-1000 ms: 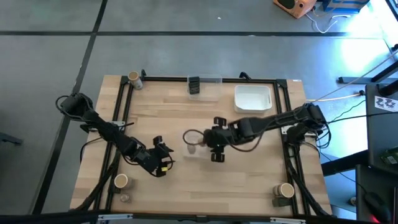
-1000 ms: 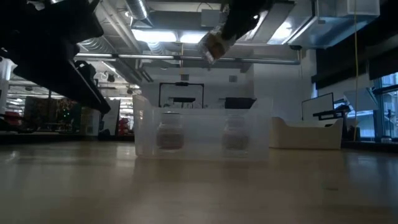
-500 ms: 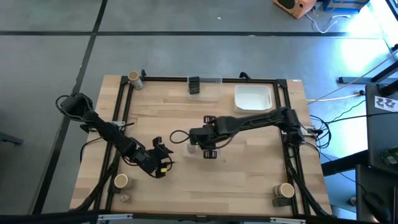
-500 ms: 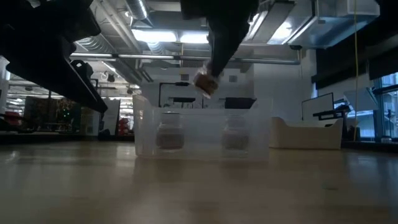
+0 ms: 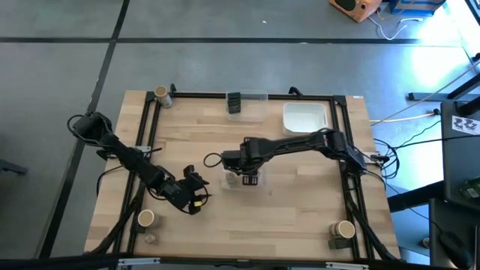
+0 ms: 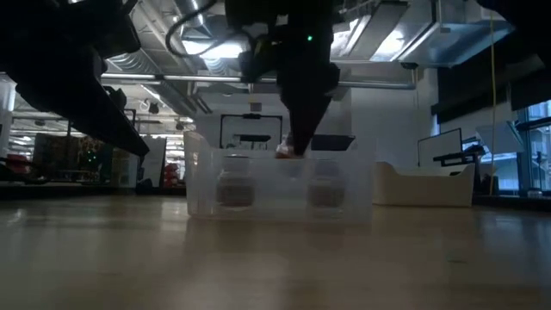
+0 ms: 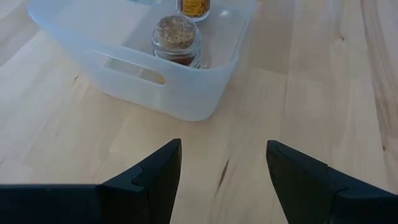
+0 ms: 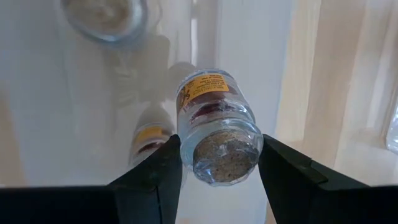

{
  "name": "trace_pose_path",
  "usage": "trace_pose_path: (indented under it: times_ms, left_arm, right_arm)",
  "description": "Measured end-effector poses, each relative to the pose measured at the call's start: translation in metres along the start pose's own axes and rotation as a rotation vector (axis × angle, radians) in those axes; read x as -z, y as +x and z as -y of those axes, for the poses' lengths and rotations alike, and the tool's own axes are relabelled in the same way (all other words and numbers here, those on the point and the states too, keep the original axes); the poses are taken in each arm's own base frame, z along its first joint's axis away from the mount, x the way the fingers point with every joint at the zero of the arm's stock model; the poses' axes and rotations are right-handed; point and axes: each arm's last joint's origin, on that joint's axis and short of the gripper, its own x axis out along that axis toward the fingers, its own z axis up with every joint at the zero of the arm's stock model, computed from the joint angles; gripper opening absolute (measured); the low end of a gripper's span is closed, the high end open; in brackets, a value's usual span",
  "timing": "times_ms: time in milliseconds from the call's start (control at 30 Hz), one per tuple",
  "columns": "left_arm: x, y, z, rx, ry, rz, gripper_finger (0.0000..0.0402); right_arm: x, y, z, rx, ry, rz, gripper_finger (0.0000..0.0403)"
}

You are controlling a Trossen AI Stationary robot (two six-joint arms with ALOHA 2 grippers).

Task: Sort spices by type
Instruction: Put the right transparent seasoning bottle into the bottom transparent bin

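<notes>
Right tool point(image 8: 217, 158) is clamped on a small glass spice jar point(image 8: 216, 124), holding it tipped and hanging just over the clear bin point(image 5: 241, 180) at mid-table point(image 5: 300, 202); low view puts the jar about at rim height. Left tool point(image 7: 221, 171) sits parked, fingers spread wide, empty, pointed at the same bin from the near-left side.

Risks, as I read it:
- Jar is held at an angle. Released like this, it likely lands on its side or rolls.
- Two jars already sit in the bin, one close beside the drop path. A knock could topple it.
- Bin is light plastic, so a rim strike on the way down could shove it.

Count, near to far: one tan-topped jar point(image 5: 146, 218) plus one small clear jar at the near-left corner, a tan-topped jar over something dark at the near-right, two jars in the centre bin, one in the grip, then a dark boxy container point(image 5: 234, 103) in the far bin, a tan-topped jar far-left, and the white tray point(image 5: 305, 118).
</notes>
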Motion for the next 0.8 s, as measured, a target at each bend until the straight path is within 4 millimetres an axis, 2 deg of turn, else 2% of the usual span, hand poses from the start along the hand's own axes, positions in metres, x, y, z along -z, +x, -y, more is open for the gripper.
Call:
trace_pose_path:
  times_ms: [133,800]
  left_arm:
    - [-0.0001,0.0000,0.0000,0.000,0.001,0.001,0.0219]
    - [-0.0003,0.0001,0.0000,-0.001,0.001,0.003,0.0219]
  right_arm:
    - [-0.0030,0.0052,-0.0021,-0.012,-0.015,0.010,0.0181]
    - [-0.0076,0.0066,-0.0043,-0.061,0.020,0.047,0.0182]
